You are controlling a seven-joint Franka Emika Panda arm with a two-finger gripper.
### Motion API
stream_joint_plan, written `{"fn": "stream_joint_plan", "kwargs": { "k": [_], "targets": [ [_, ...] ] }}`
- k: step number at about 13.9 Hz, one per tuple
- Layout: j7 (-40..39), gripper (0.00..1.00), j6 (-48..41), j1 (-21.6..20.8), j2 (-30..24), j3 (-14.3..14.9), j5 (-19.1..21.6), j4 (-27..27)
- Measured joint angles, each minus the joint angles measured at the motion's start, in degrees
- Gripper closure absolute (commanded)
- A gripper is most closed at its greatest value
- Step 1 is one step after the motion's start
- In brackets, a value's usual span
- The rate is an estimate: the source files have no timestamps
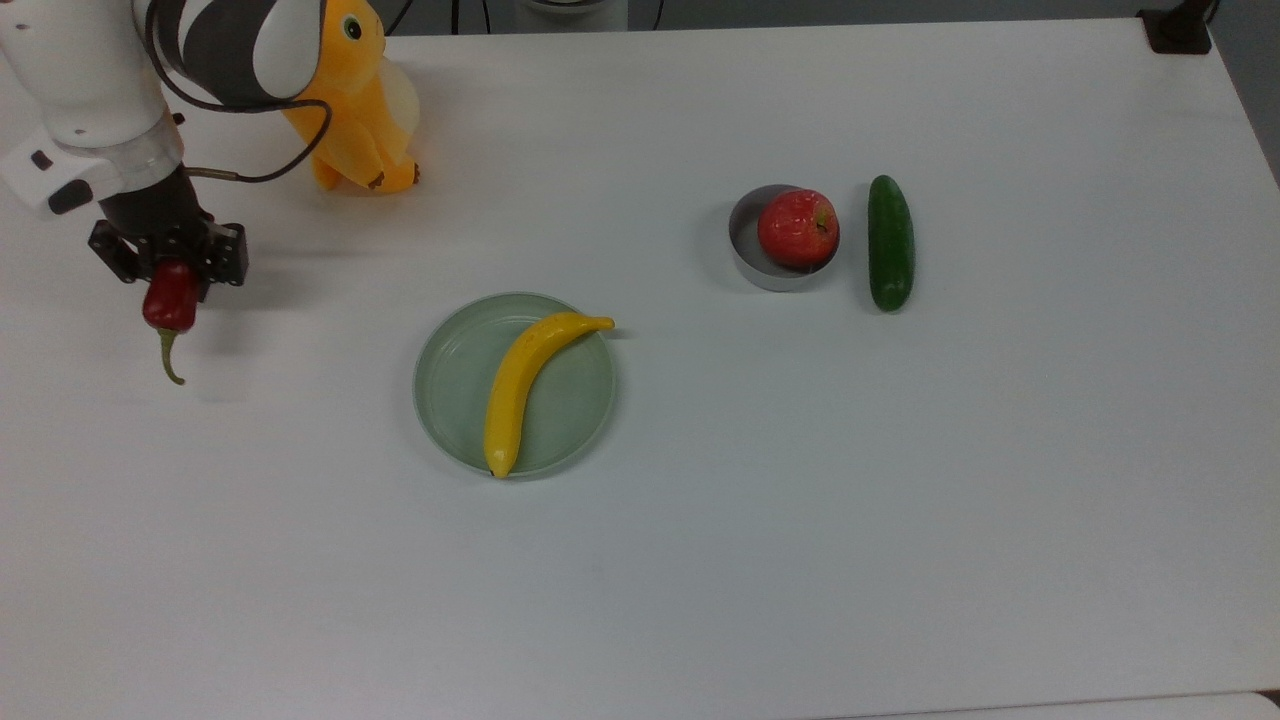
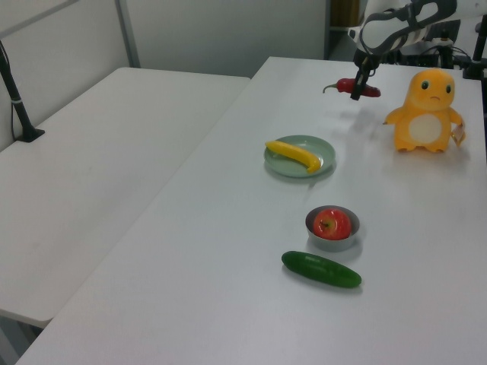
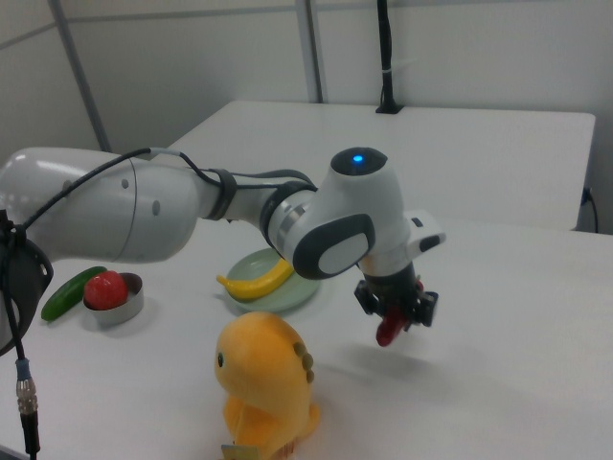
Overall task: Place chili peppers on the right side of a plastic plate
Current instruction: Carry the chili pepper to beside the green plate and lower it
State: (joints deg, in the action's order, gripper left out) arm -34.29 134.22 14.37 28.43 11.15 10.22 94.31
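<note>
**Chili in the claw, clear of the table, plate still to reach**

The black two-finger gripper (image 1: 168,262) is clenched on the one dark red, glossy chili pepper (image 1: 170,302), pinching it across the body so it lies roughly level and the thin green stem (image 1: 169,358) sticks out to the side. In the left view the pepper (image 2: 359,88) rides above the white tabletop (image 1: 900,500) with its shadow apart from it, so it seems lifted for carrying rather than dragged. It is at the top view's far left, well apart from the pale green round plastic plate (image 1: 455,400).

That plate holds one yellow banana (image 1: 530,385) lying diagonally across it, its tips over the rim. This leaves open table beside the plate for the pepper; which side the task means by right is a judgement that depends on the viewpoint.

Counted: one chili, one plate, one banana, one red apple (image 1: 797,228) sitting in one small grey metal ring-shaped bowl (image 1: 745,255), one dark green cucumber (image 1: 890,243) just beside that bowl, and one orange plush duck-like toy (image 1: 360,110) near the arm.
</note>
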Motion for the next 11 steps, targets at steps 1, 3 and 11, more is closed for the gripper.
{"fn": "stream_joint_plan", "kwargs": {
  "k": [1,3,11],
  "targets": [
    [0.0,0.82,0.0,-0.85,-0.09,-0.09,1.32,-0.21],
    [0.31,0.82,0.0,-2.63,-0.15,-0.15,3.4,-0.79],
    [5.93,0.82,6.18,-8.47,1.16,-0.71,4.28,-0.8]
  ]
}}
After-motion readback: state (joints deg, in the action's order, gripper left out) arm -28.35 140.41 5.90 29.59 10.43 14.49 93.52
